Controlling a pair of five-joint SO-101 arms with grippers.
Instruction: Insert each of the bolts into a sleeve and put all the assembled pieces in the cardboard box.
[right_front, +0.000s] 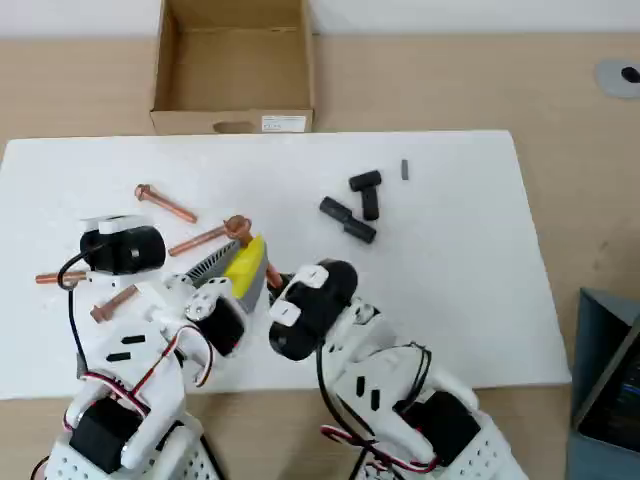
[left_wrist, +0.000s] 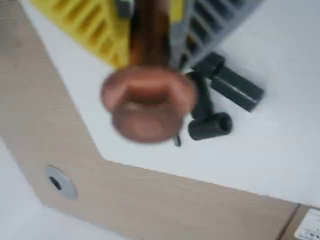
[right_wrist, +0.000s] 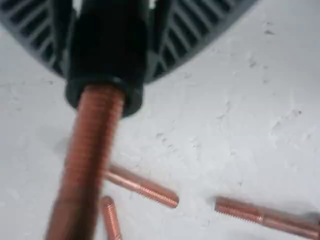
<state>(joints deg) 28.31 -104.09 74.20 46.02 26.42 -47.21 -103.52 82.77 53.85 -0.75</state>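
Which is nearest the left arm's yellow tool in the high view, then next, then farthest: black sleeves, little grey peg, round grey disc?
1. Black sleeves, on the white mat, right of the left tool.
2. Little grey peg, just past the sleeves.
3. Round grey disc, far right corner of the table.

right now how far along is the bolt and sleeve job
Done: nothing yet; the cardboard box looks empty. In hand: the left gripper holds a bolt whose threaded end sits in the mouth of the sleeve held by the right gripper. Left: seating it, boxing it, then pairing the loose bolts and sleeves on the white mat.
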